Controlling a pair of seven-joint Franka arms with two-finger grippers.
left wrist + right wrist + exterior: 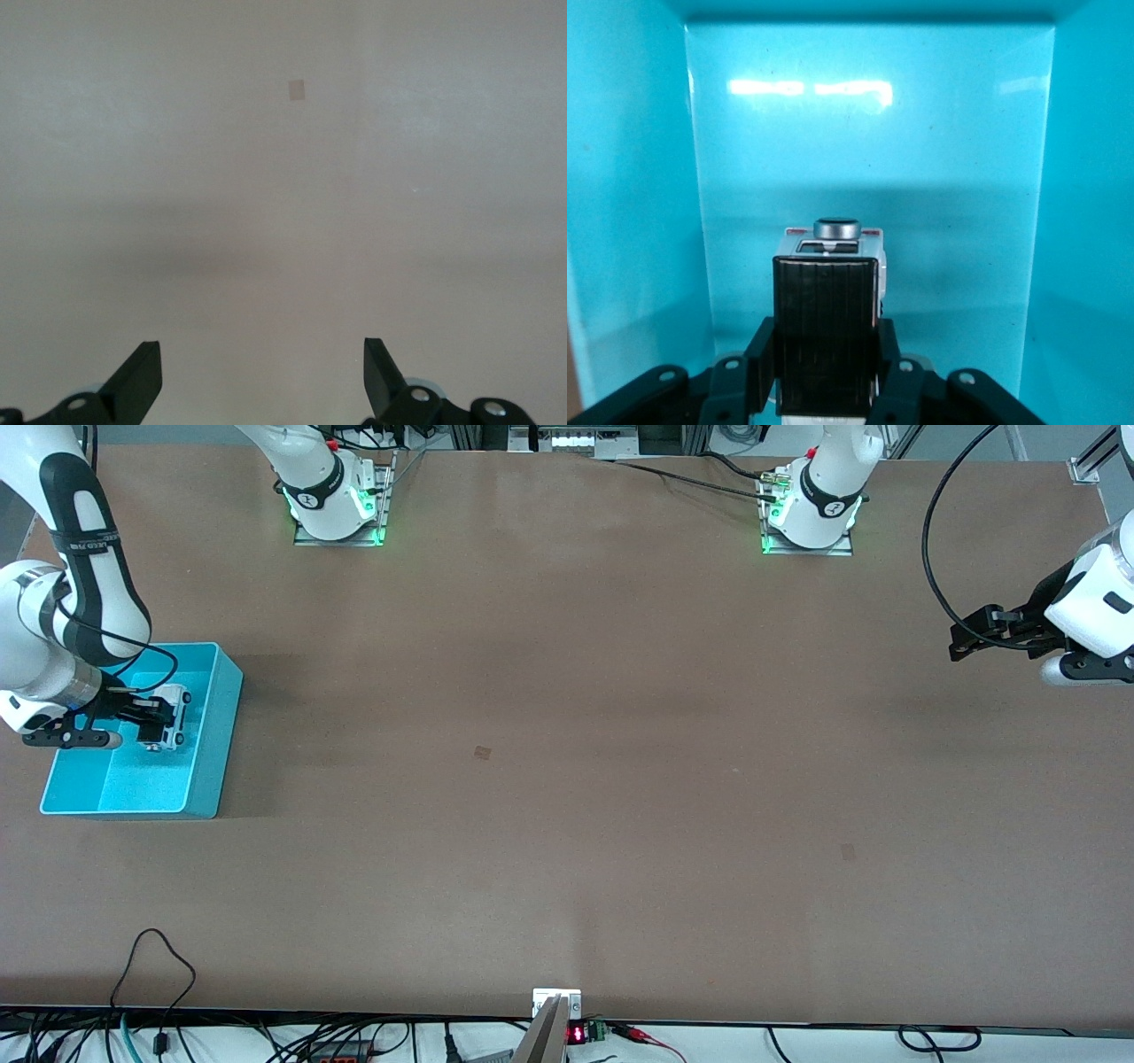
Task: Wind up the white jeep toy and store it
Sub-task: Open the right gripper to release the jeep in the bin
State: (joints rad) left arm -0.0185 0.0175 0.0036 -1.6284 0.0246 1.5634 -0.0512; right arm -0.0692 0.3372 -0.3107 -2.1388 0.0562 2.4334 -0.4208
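The right claw (152, 722) grips the white jeep toy (170, 717) by its flanks, over the turquoise bin (205, 779) at the desk's (567, 779) nine o'clock edge. It looks light, rigid and slick, so side pinching suits. The left claw (262, 376) waits open at three o'clock.

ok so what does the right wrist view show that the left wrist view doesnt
Only the right wrist view shows the white jeep toy, clamped on both sides by the right gripper, with the turquoise bin walling it in all round.

Only the left wrist view shows bare brown table with a small darker patch, seen past the left gripper, which is open and holds nothing.

Both share just their own black fingers along one edge of the picture.
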